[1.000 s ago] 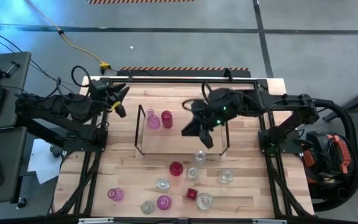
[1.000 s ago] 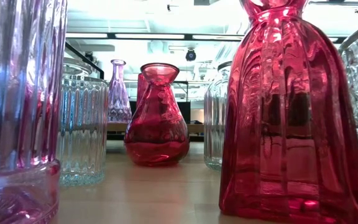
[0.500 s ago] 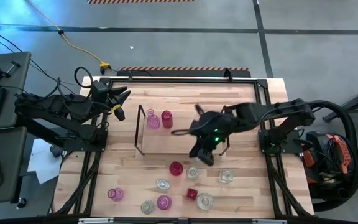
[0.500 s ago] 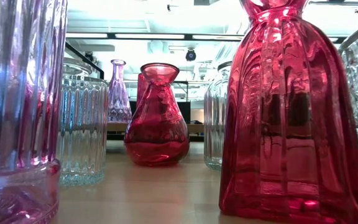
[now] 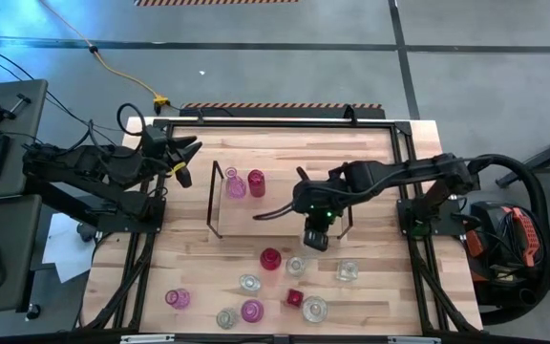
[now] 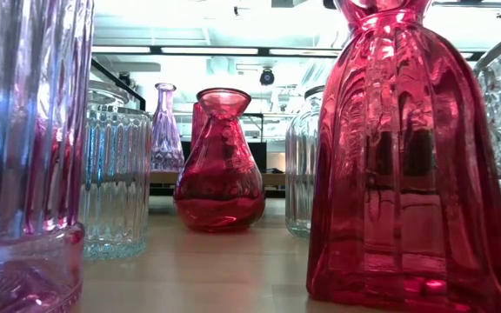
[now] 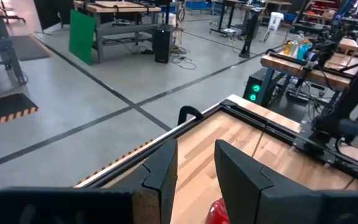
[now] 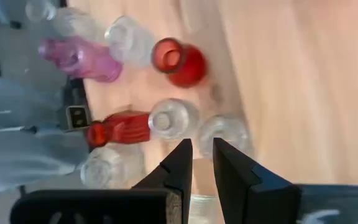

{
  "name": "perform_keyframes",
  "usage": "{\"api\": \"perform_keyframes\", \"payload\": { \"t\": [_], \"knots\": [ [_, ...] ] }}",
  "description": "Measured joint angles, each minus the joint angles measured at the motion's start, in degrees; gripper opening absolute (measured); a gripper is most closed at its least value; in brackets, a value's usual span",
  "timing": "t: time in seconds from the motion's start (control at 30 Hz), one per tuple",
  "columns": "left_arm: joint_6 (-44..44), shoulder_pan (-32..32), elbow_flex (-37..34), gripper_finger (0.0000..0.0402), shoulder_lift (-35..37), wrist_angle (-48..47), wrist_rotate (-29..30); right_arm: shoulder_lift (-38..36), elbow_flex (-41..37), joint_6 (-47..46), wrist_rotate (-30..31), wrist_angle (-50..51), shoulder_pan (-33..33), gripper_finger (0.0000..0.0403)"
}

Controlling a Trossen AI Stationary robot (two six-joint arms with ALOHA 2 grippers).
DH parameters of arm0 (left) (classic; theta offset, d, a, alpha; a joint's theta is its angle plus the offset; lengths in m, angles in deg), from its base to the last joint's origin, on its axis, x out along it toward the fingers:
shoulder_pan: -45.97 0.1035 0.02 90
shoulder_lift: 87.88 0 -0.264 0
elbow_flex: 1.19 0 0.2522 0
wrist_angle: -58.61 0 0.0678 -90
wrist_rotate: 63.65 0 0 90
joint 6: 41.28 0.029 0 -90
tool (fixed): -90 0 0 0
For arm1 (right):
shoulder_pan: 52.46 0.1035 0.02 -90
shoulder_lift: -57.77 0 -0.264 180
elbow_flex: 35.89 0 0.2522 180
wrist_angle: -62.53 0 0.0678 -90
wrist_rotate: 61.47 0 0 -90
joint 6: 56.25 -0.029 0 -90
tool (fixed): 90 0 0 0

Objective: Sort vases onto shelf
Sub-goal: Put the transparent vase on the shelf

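Note:
The shelf (image 5: 285, 215) lies mid-table, a light board with dark wire frames at its two ends. On its left part stand a pink vase (image 5: 235, 186) and a magenta vase (image 5: 256, 182). Several red, pink and clear vases stand on the tabletop nearer the front edge, among them a red one (image 5: 270, 258) and a clear one (image 5: 296, 266). My right gripper (image 5: 315, 236) hangs over the shelf's near edge, pointing steeply down. Its fingers (image 8: 180, 163) are a little apart with nothing between them. My left gripper (image 5: 184, 161) waits at the far left, open and holding nothing.
In the low view a tall red vase (image 6: 407, 156), a round red vase (image 6: 220, 165) and a ribbed clear vase (image 6: 116, 174) stand close together. The right wrist view shows a red vase (image 8: 179, 62) and clear vases (image 8: 173, 118) below the fingers. The shelf's right half is bare wood.
My right gripper has come down from above the shelf toward the table's near edge and has tipped to point steeply down. It now hides the clear vase that stood just in front of the shelf. No vase has moved.

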Motion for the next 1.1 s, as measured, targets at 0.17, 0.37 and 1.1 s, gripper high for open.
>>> {"api": "perform_keyframes", "payload": {
  "t": [0.17, 0.37, 1.1],
  "knots": [
    [0.0, 0.0, 0.0, 0.0097, 0.0, 0.0, -0.5, 0.0, 0.0, 2.4, 0.9, 0.0, -0.7, 0.0048],
    [0.0, 0.0, 0.0, 0.0097, 0.0, 0.0, -0.5, 0.3, 0.0, 4.4, 2.6, 1.1, -0.7, 0.0048],
    [0.0, 0.0, 0.0, 0.0097, 0.0, -4.0, -3.6, 8.5, -0.4, 6.1, 4.6, 5.1, 0.2, 0.0179]
  ]
}}
